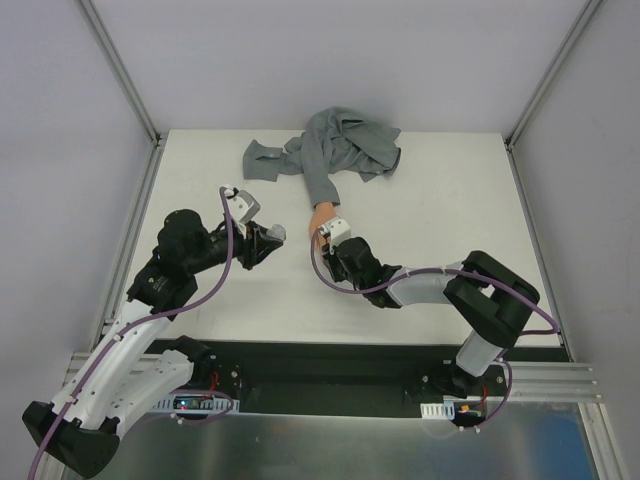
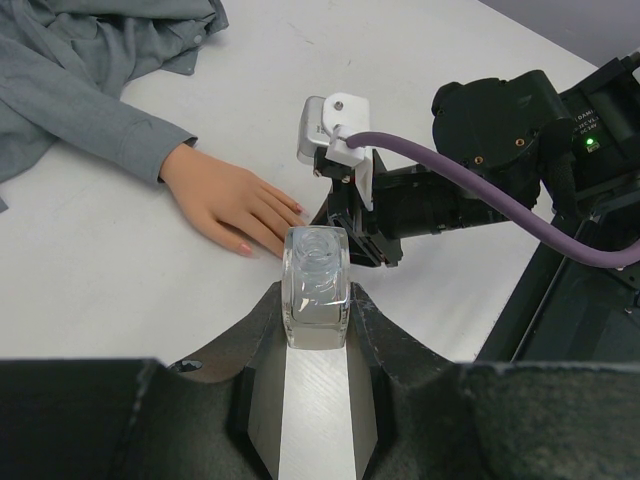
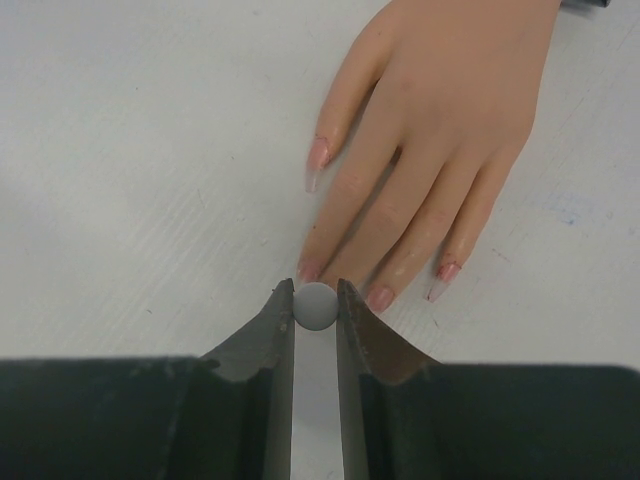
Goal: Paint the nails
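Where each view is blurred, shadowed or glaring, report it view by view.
Top external: even, diffuse light, only soft shadows on the white table. Left wrist: the clear glass bottle in the left gripper is sharp, with pale highlights. Right wrist: the mannequin hand is sharp, its nails faintly shiny; the right gripper, shut on a grey round cap, is dark with little detail.

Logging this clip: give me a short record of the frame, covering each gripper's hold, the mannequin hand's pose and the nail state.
left gripper: shut on small clear bottle, uncapped
right gripper: shut on grey round-ended piece, likely the brush cap, at the middle fingertips
mannequin hand: palm down on table, grey sleeve
nails: several pinkish
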Action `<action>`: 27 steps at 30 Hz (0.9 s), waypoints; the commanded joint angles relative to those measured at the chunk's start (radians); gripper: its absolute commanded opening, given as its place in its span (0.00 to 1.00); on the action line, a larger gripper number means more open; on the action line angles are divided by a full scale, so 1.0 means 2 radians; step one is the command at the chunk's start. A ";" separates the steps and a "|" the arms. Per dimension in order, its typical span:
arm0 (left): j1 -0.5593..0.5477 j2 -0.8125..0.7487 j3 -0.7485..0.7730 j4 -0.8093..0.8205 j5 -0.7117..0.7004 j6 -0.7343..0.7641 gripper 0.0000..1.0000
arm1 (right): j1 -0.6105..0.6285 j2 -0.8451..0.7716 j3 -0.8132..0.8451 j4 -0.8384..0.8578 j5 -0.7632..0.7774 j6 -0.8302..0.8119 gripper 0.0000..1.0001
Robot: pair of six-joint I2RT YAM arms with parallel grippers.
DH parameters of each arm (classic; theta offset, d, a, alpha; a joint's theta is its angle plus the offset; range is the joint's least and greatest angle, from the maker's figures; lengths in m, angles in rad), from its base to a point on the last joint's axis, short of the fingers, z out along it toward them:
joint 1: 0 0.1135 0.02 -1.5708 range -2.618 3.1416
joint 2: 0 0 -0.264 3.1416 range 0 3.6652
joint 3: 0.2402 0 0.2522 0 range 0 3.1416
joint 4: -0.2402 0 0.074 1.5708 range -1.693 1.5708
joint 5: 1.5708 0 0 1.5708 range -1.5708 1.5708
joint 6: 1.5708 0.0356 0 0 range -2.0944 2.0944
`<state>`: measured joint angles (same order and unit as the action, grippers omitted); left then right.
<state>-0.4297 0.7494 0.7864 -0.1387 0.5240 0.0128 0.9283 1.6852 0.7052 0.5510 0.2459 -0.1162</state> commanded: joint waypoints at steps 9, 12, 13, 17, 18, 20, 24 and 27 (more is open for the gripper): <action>0.005 -0.007 0.002 0.025 0.020 -0.005 0.00 | -0.005 -0.006 0.020 0.019 0.018 -0.003 0.00; 0.005 -0.006 0.002 0.024 0.020 -0.005 0.00 | -0.005 -0.004 0.021 0.019 0.020 -0.003 0.00; 0.005 -0.006 0.002 0.025 0.020 -0.004 0.00 | -0.005 -0.003 0.023 0.019 0.020 -0.003 0.00; 0.005 -0.005 0.003 0.024 0.021 -0.006 0.00 | -0.006 -0.001 0.026 0.019 0.023 -0.005 0.01; 0.005 -0.004 0.003 0.025 0.020 -0.005 0.00 | -0.006 -0.001 0.026 0.019 0.024 -0.004 0.00; 0.005 -0.004 0.003 0.025 0.020 -0.005 0.00 | -0.007 0.000 0.028 0.017 0.025 -0.005 0.00; 0.005 -0.001 0.004 0.024 0.021 -0.005 0.00 | -0.008 -0.003 0.027 0.014 0.030 -0.005 0.01; 0.005 0.000 0.004 0.026 0.021 -0.005 0.00 | -0.010 -0.004 0.026 0.014 0.029 -0.006 0.00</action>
<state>-0.4297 0.7498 0.7864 -0.1387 0.5247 0.0124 0.9176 1.6852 0.7204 0.5499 0.2813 -0.1181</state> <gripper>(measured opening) 0.235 0.198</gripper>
